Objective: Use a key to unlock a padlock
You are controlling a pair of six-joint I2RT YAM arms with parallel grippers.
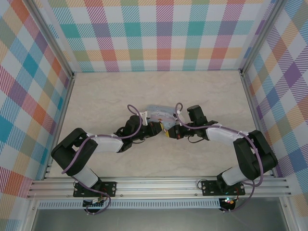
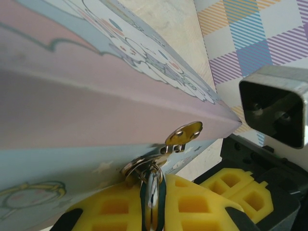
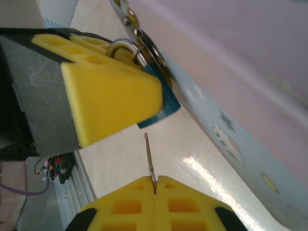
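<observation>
My left gripper (image 2: 153,214) is shut on the padlock (image 2: 154,185), a small bluish lock with a silvery edge. Its shackle is hooked through the brass hasp (image 2: 183,134) on the front of the pale blue tin (image 2: 96,120). In the right wrist view the padlock's teal body (image 3: 160,107) sticks out below the left gripper's yellow finger (image 3: 106,96). My right gripper (image 3: 155,186) is shut on the thin silvery key (image 3: 149,156). The key's tip points up at the padlock's underside, a short gap below it. From above, the left gripper (image 1: 155,129) and right gripper (image 1: 169,132) meet tip to tip.
The tin (image 1: 161,111) lies on the marble-patterned table (image 1: 106,96) just behind both grippers. Checked walls (image 1: 163,33) enclose the table on three sides. An aluminium rail (image 1: 159,185) runs along the near edge by the arm bases.
</observation>
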